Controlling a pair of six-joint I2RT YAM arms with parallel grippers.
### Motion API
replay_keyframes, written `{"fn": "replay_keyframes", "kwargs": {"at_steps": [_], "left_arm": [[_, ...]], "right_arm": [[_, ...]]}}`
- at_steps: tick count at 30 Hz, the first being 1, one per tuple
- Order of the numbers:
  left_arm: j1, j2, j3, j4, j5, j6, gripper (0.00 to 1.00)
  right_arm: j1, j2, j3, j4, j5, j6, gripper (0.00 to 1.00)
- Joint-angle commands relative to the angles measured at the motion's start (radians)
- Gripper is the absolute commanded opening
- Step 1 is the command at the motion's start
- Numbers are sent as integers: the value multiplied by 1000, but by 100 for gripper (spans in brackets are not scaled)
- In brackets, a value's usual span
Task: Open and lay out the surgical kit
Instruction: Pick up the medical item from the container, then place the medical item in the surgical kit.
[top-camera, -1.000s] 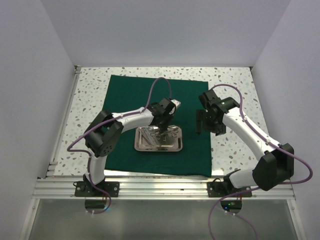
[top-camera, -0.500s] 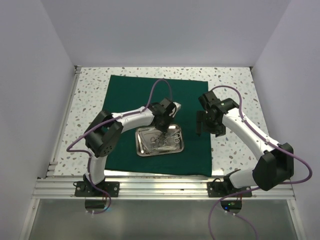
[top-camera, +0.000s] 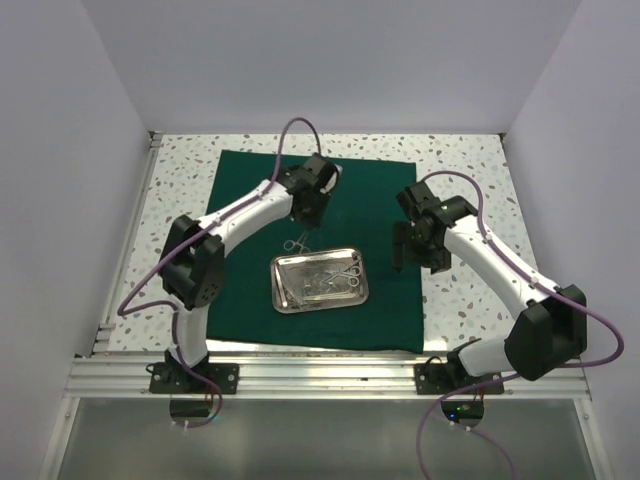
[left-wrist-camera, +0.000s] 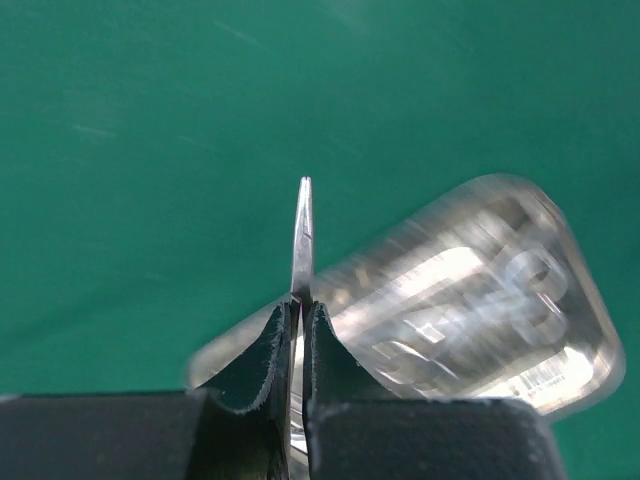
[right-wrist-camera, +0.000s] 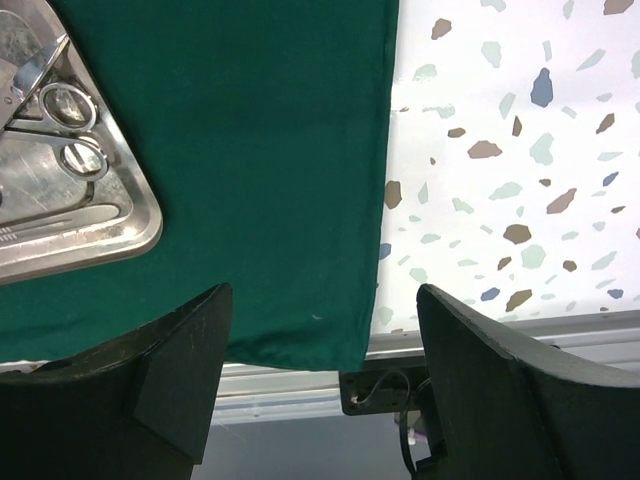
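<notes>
The dark green cloth (top-camera: 250, 190) lies spread flat on the table. The steel tray (top-camera: 283, 290) sits on its near half and holds several slim silver instruments (top-camera: 325, 280). My left gripper (top-camera: 307, 214) hangs above the cloth just behind the tray, shut on a ring-handled silver instrument (top-camera: 296, 243). In the left wrist view its thin tip (left-wrist-camera: 303, 225) sticks out between the shut fingers (left-wrist-camera: 302, 305), with the blurred tray (left-wrist-camera: 470, 290) below. My right gripper (top-camera: 399, 252) is open and empty over the cloth's right edge; its wrist view shows the tray's corner (right-wrist-camera: 130, 225) and ring handles (right-wrist-camera: 65, 110).
Speckled white table (top-camera: 470, 190) surrounds the cloth. White walls close in the left, back and right. A metal rail (top-camera: 320, 375) runs along the near edge, also visible in the right wrist view (right-wrist-camera: 290, 380).
My left gripper rose out of the tray and moved toward the back, carrying one instrument. The tray shifted slightly. The right arm stayed still.
</notes>
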Motion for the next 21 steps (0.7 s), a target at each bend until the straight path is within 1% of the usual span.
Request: {"fn": "replay_keyframes", "kwargs": {"at_steps": [1, 2, 3, 4, 5, 7, 9, 10, 11, 12, 13, 14, 15, 17, 18, 19, 20, 21], "left_arm": [[158, 7, 72, 41, -90, 18, 0], [182, 50, 92, 54, -110, 27, 0], [205, 76, 144, 71, -122, 32, 0], [246, 102, 177, 79, -130, 48, 0], [266, 152, 242, 84, -134, 56, 0], [318, 228, 305, 102, -125, 78, 0], [358, 313, 461, 81, -117, 90, 0], [370, 340, 462, 73, -117, 92, 0], [381, 367, 529, 65, -113, 92, 0], [392, 387, 551, 64, -108, 93, 5], [410, 416, 566, 67, -111, 92, 12], [418, 426, 586, 68, -105, 87, 27], [426, 432, 588, 71, -95, 84, 35], [436, 423, 580, 62, -100, 69, 47], [436, 408, 565, 59, -105, 64, 49], [435, 351, 536, 67, -99, 61, 49], [430, 310, 445, 81, -97, 61, 49], [427, 264, 389, 111, -97, 59, 50]], "right_arm": [[-5, 2, 42, -21, -20, -16, 78], [-3, -2, 49, -27, -23, -16, 78], [-5, -13, 52, -31, -36, -16, 78], [-5, -19, 53, -34, -43, -13, 78], [-5, -25, 52, -34, -54, -10, 78], [-3, -38, 46, -37, -71, -6, 78], [-5, -50, 36, -41, -72, 1, 77], [-3, -55, 32, -41, -72, 4, 77], [-3, -61, 27, -38, -72, 5, 77], [-5, -68, 23, -38, -69, 7, 77], [-3, -70, 15, -38, -69, 7, 77], [-5, -68, 13, -40, -66, 5, 77], [-5, -67, 12, -43, -65, 2, 77], [-3, -59, 10, -43, -60, -9, 77], [-5, -58, 10, -41, -59, -12, 77], [-3, -50, 9, -35, -57, -18, 77], [-3, -47, 9, -29, -57, -21, 77], [-3, -41, 10, -26, -57, -24, 77]]}}
